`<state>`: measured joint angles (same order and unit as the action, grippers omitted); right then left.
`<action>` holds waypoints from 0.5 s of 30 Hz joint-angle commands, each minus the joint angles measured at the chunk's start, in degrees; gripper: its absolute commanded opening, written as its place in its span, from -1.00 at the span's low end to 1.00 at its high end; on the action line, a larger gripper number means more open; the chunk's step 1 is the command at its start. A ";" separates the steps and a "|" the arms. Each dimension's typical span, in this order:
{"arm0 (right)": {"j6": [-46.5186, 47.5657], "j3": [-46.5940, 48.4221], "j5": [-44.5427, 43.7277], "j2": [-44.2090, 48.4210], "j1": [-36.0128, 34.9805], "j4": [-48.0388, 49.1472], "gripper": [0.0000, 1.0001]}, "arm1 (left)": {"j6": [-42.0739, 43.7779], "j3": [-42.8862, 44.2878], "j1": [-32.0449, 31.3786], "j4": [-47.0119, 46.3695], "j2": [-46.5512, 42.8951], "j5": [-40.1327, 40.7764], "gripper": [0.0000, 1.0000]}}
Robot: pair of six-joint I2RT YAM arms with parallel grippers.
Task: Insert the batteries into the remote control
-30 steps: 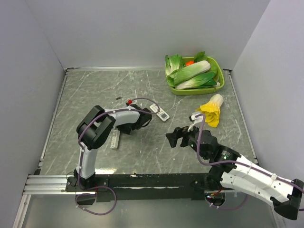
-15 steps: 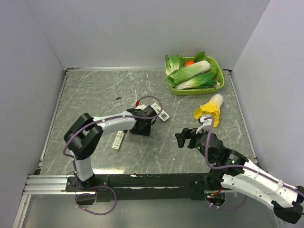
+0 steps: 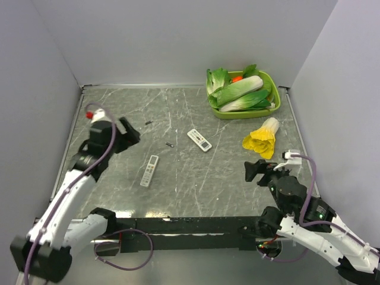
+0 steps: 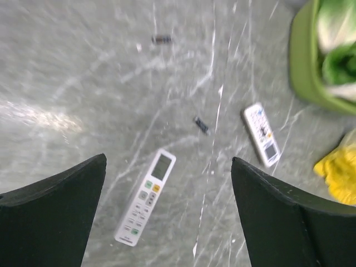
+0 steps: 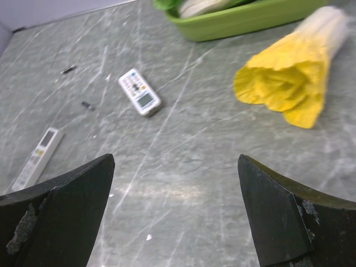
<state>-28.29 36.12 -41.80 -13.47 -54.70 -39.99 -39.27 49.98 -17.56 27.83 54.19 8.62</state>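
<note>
Well, my right gripper [image 3: 254,171] sits nearest the bases, well to the right of the remote [image 3: 149,170]. Its jaws are spread wide with nothing between them (only bare table [image 3: 196,190] shows between the fingers in the wrist view).

The remote lies flat on the table, face up, with its buttons and small screen showing. Its screen end points away from me and a touch to the right, and nothing touches it.

My left gripper [image 3: 127,132] hangs above the table, left of the remote and a little beyond it. Its jaws are likewise fully apart and empty, and its wrist camera looks down on the remote.

Beyond the remote's screen end and slightly to the right lies a small dark bit [image 3: 170,144]. A second dark bit [image 3: 148,123] lies farther back, straight beyond the remote. Both are too small for me to tell what they are.

Beyond and right of the remote, a wider remote [image 3: 199,140] lies face up, apart from everything else. Well to the right of the remote, a yellow cabbage [image 3: 261,139] lies on its side. Farthest of all, beyond and right of the remote, a green tray [image 3: 234,114] holds leafy greens.
</note>
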 commanded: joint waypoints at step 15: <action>5.62 5.01 -11.72 6.97 0.12 -5.89 0.99 | 10.80 -9.98 8.16 0.11 -48.66 15.10 0.94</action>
<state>-25.08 39.33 -51.57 -6.42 -54.70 -45.93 -29.56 42.39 -9.30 29.65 8.32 19.46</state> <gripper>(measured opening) 0.994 0.970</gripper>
